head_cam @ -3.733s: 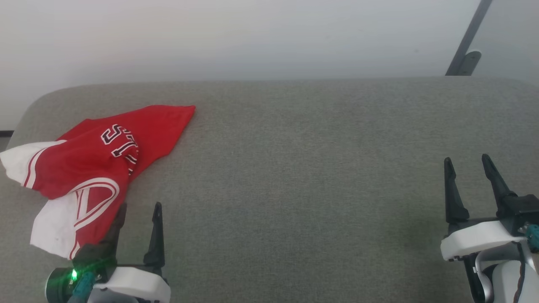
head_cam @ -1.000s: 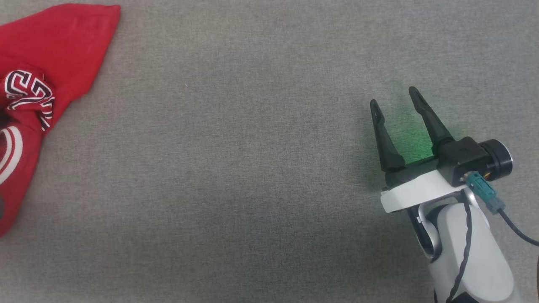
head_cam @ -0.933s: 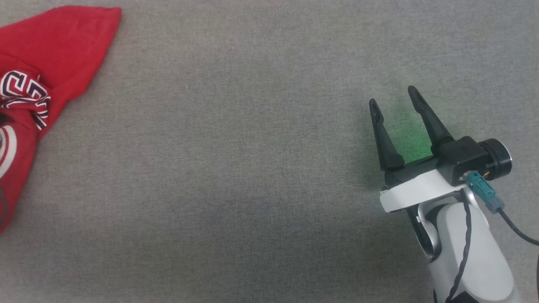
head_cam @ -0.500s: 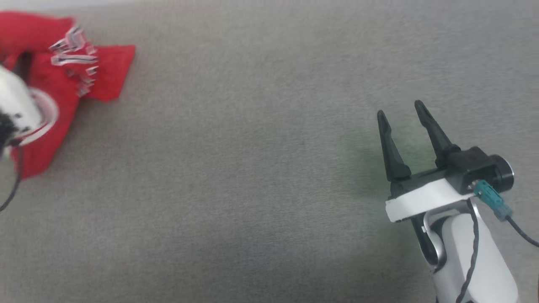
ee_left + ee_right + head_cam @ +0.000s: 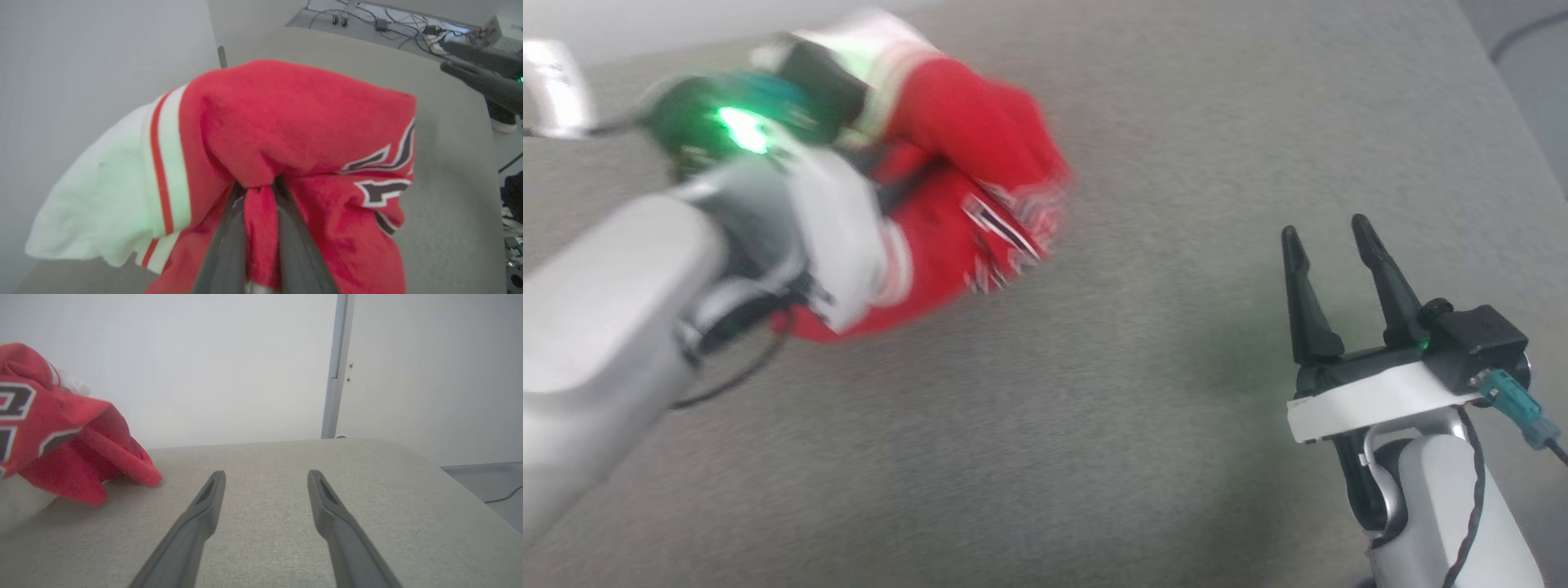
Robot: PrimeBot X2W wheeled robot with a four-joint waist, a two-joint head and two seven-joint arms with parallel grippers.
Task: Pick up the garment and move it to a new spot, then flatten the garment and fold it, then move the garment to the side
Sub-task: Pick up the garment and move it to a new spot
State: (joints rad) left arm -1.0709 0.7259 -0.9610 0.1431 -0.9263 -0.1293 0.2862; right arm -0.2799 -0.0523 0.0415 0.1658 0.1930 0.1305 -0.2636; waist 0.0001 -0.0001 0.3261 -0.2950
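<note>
Left arm: reaching in from the left, gripper [image 5: 259,185] pinched tight on a shirt [image 5: 294,118] fold
Right gripper [image 5: 1323,229]: low right, fingers spread wide
Shirt: bunched over the grey table top, left of middle
Change: lay spread out earlier — gathered up now

The garment [image 5: 302,122] is soft cloth, matt red with a slightly fuzzy nap; its white sleeve part [image 5: 102,196] looks like the same knit; the lettering [image 5: 380,192] looks flatter and smoother; the table top [image 5: 1094,425] is covered in grey woven fabric, matt and a bit rough; the right gripper [image 5: 1324,227] has dark matt plastic fingers; its wrist shell [image 5: 1372,400] is smooth white plastic with a faint sheen.
</note>
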